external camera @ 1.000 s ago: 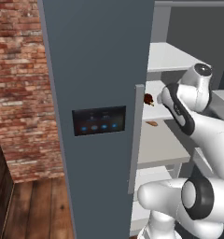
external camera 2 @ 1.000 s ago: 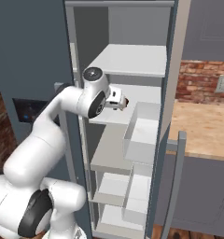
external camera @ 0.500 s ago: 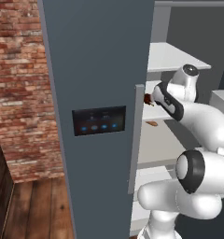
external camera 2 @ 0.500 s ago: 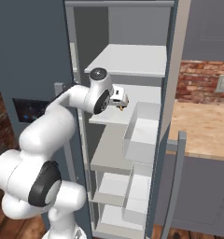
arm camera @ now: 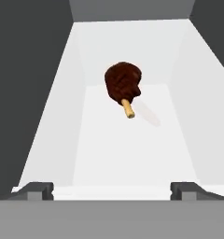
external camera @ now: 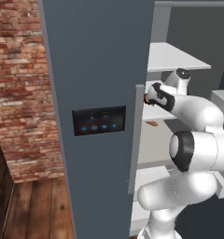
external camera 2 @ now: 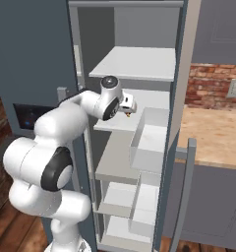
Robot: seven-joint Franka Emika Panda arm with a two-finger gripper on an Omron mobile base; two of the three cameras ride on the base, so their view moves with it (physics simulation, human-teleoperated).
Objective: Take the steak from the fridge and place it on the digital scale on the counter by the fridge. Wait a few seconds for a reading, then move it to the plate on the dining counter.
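Hand view: we are pointing our hand (arm camera: pixel 112 189), fingers apart and holding nothing, at the steak (arm camera: pixel 123 84) lying on a fridge shelf (arm camera: pixel 132 149).

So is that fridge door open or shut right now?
Open. The fridge shows its white shelves, and the arm reaches in, its tool pointing at the steak.
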